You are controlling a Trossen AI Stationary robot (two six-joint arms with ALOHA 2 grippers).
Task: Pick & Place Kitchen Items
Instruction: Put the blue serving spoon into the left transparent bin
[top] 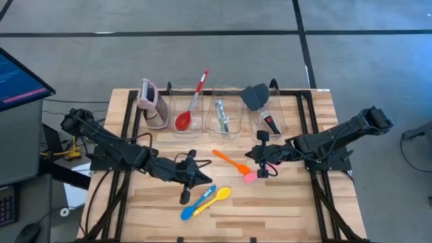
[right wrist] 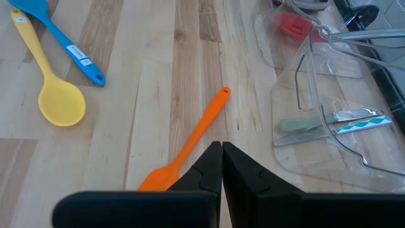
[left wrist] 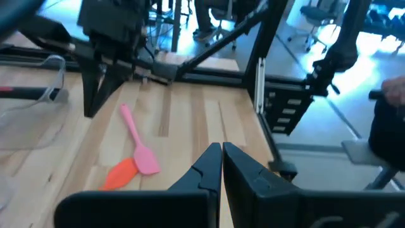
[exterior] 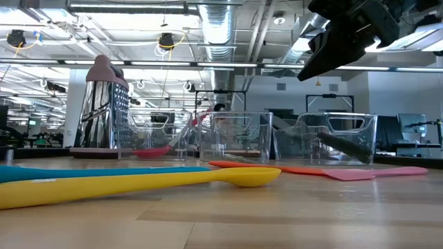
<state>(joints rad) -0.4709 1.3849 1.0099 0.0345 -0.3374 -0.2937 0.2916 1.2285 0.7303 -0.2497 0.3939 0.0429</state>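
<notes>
Hovering beside the slim orange silicone spatula (top: 230,162), both the right gripper (top: 262,164) and left gripper (top: 191,177) are closed, empty; we judge a closed-finger descent would merely shove it.

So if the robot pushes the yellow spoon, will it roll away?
Probably not. The yellow spoon lies flat on the wooden table, so it would likely slide or spin. It looks thin and plastic, so probably light. It touches the blue spoon, which may get nudged too.
</notes>
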